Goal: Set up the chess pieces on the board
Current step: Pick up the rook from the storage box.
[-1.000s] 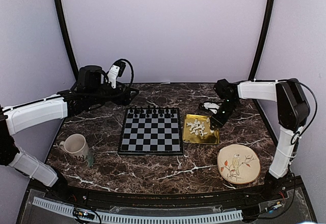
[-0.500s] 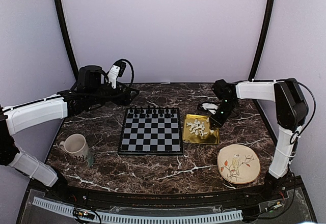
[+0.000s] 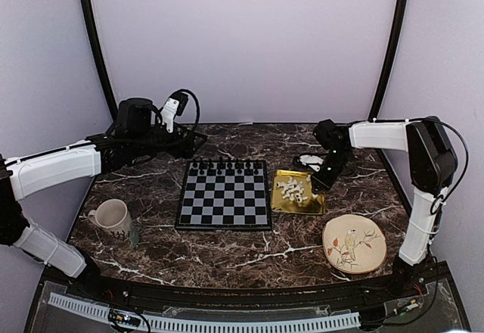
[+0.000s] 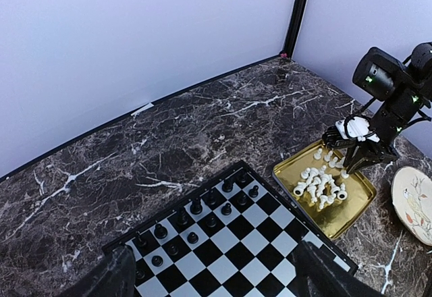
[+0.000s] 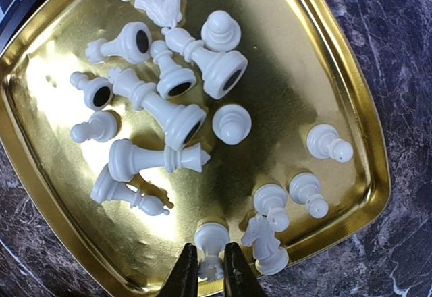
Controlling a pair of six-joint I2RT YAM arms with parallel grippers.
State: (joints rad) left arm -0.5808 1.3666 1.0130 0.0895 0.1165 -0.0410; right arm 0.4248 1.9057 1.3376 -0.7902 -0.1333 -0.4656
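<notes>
Currently the right gripper (image 5: 210, 275) sits low over the lower edge of the gold tray (image 5: 297, 74), jaws pinched narrow on one small white piece (image 5: 211, 237) at bottom centre of the wrist frame. Grip looks made; lift not yet. That piece's long axis runs up-down in the frame, broad round end toward frame top, slimmer end down between the fingers (image 5: 185, 273). Upright or lying, cannot tell. The other white chess pieces (image 5: 169, 104) are heaped loose in the tray, mostly on their sides: tall ones at centre lie diagonal, hollow bases toward lower right; one lies left-right; a few pawns stand. Likely a supply pile, so those on their sides will need righting before placing. The board (image 3: 224, 194) lies at centre of the top view, just left of the tray, with black chessmen (image 3: 223, 166) only along its upper rows. Lower rows are bare, presumably awaiting white. The left gripper (image 4: 216, 280) hangs at upper left of the top view, jaws spread wide, holding nothing. I judge it parked off the board to leave the right arm room.
</notes>
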